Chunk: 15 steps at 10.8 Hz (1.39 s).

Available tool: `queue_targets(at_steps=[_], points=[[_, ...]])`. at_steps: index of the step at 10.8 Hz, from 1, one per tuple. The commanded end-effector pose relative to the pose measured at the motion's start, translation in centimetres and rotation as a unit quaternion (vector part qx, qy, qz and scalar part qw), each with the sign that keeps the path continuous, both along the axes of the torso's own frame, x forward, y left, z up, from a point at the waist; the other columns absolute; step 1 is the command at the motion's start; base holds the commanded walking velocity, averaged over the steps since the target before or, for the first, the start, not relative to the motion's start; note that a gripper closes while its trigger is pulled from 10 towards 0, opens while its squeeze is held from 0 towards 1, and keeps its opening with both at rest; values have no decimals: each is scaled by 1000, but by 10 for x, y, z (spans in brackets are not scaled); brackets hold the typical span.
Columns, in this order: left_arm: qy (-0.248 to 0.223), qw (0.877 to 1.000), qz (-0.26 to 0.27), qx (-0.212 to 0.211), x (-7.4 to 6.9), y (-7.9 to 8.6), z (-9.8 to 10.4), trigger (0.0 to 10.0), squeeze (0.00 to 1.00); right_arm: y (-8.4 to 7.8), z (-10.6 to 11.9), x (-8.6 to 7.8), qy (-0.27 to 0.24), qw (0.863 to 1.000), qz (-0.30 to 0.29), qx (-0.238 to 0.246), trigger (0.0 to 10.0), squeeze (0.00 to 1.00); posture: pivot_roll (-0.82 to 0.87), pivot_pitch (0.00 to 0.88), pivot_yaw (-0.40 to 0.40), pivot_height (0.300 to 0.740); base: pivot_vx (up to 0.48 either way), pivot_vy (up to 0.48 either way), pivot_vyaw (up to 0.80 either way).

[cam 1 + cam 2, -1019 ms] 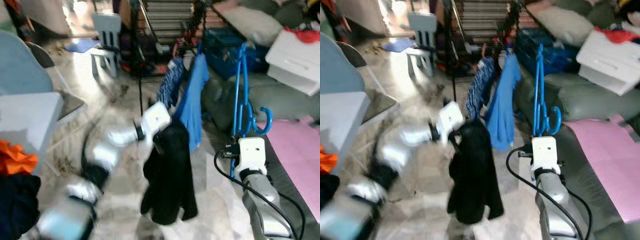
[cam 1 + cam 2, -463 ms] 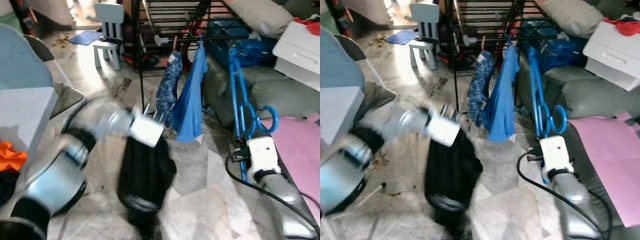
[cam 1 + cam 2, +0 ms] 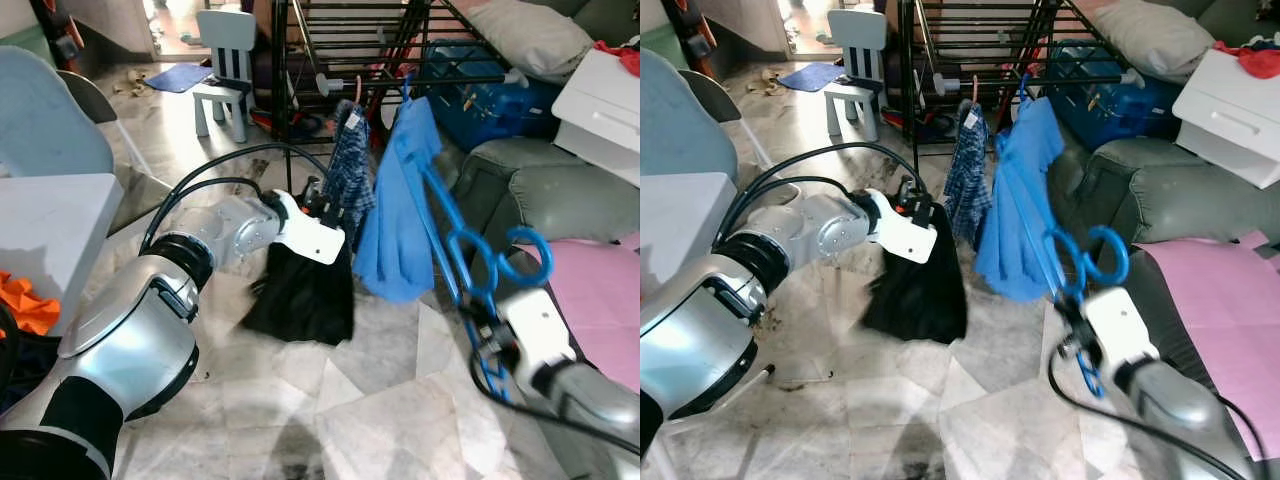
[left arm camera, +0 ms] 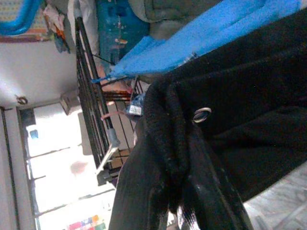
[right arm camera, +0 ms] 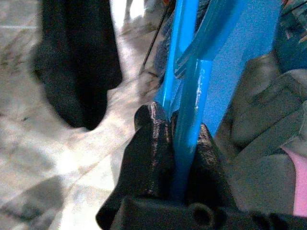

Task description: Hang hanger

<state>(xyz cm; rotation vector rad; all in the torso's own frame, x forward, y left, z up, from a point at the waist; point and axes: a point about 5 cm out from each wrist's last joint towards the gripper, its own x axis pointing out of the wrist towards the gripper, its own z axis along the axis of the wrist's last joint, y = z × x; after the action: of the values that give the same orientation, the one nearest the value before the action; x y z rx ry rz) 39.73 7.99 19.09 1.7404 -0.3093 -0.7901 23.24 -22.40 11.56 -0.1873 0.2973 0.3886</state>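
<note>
Right wrist view: right gripper [image 5: 180,143], jaws pinching glossy blue plastic hanger [image 5: 189,110]; left gripper [image 4: 184,191] bunching black fleece garment [image 4: 240,115].

Looking along our right gripper [image 5: 176,143], we are seeing its two black fingers [image 5: 148,153] pressing on either side of a bright blue plastic hanger bar [image 5: 189,120], which is running straight out from between them. Beyond it a dark black garment [image 5: 79,62] is hanging blurred over the pale marbled stone floor [image 5: 57,158]. On the opposite side of the bar a grey-green cushioned sofa [image 5: 259,139] is lying close by.
</note>
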Motion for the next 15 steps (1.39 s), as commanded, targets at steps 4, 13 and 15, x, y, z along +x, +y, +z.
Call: queue_targets(at_steps=[4,13,15], points=[[-36,999,5,-41,5,-4,20,10000,0,0,-5,-49,120,986,109,46,10000,0,10,0,-47,740,0,0,0],[-57,996,-32,-68,2,2,24,10000,0,-24,10,-53,119,988,97,29,10000,0,13,0,-50,740,0,0,0],[-56,995,-34,-73,1,1,24,10000,0,-34,12,-56,126,988,92,13,10000,0,12,0,-49,740,0,0,0]])
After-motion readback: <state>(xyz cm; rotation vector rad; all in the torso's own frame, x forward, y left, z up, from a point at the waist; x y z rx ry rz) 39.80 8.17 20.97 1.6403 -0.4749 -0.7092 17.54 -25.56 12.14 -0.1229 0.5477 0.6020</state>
